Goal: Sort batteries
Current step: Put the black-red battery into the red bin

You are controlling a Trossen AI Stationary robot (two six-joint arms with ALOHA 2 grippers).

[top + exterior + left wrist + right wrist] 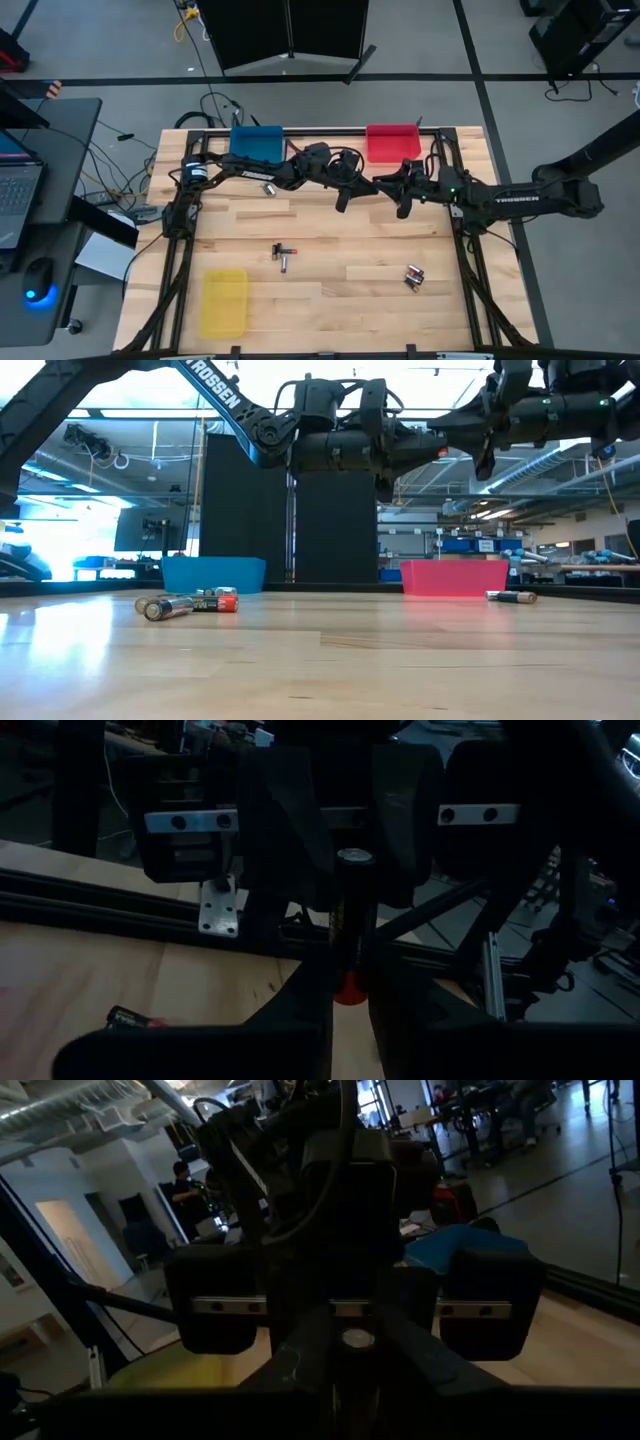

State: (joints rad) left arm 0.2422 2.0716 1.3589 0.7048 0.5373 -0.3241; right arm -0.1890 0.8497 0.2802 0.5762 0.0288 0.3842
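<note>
My two grippers meet above the far middle of the table, facing each other. My left gripper [350, 190] and my right gripper [400, 190] both close around one dark battery [352, 920] with a silver cap and an orange-red end, which shows in the low view [440, 453] high above the table. Loose batteries lie on the wood: one by the blue bin [268, 188], three just left of mid-table [283, 255], and a few at the near right [414, 276]. My left gripper pinches the battery between its two fingers at the orange-red end [349, 988]. The battery stands across the fingers, clear of the table. My right gripper has its two fingers [300, 1365] on either side of the silver-capped end [355, 1342], seemingly pinching it. It comes level from the table's right.
A blue bin [257, 141] and a red bin [393, 142] stand at the far edge, and a yellow bin [224, 302] at the near left. The black frame rails [178, 250] run along the table's sides. A desk with a laptop stands to the left.
</note>
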